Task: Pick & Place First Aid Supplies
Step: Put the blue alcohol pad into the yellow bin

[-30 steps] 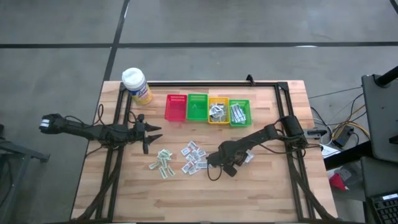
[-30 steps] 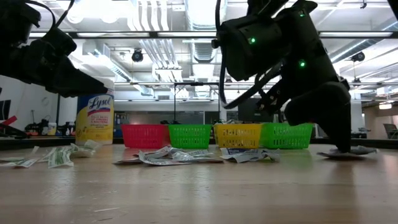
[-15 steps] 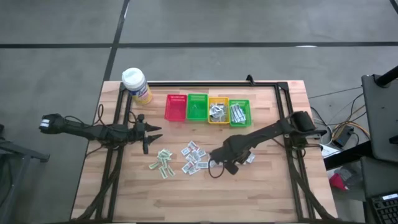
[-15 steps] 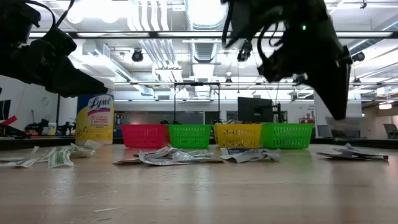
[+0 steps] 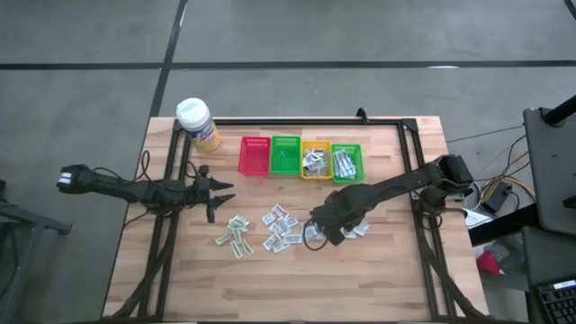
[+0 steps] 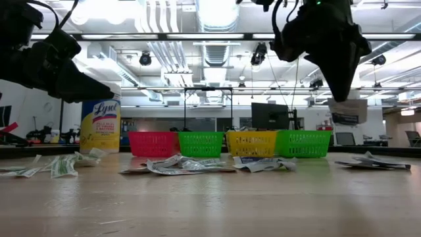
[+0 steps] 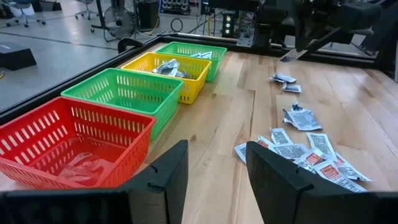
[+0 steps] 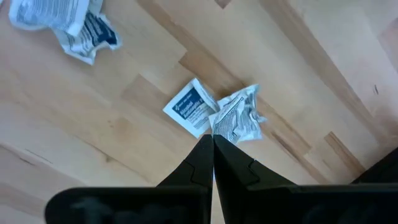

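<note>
My right jaws (image 8: 213, 138) are clenched on one crumpled packet (image 8: 238, 118), lifted above the surface (image 5: 378, 270); my left jaws (image 7: 214, 171) wait released at nine o'clock.

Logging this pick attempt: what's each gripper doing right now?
Left gripper: open, empty, beside the red basket.
Right gripper: shut on a packet, lifted off the table.
</note>
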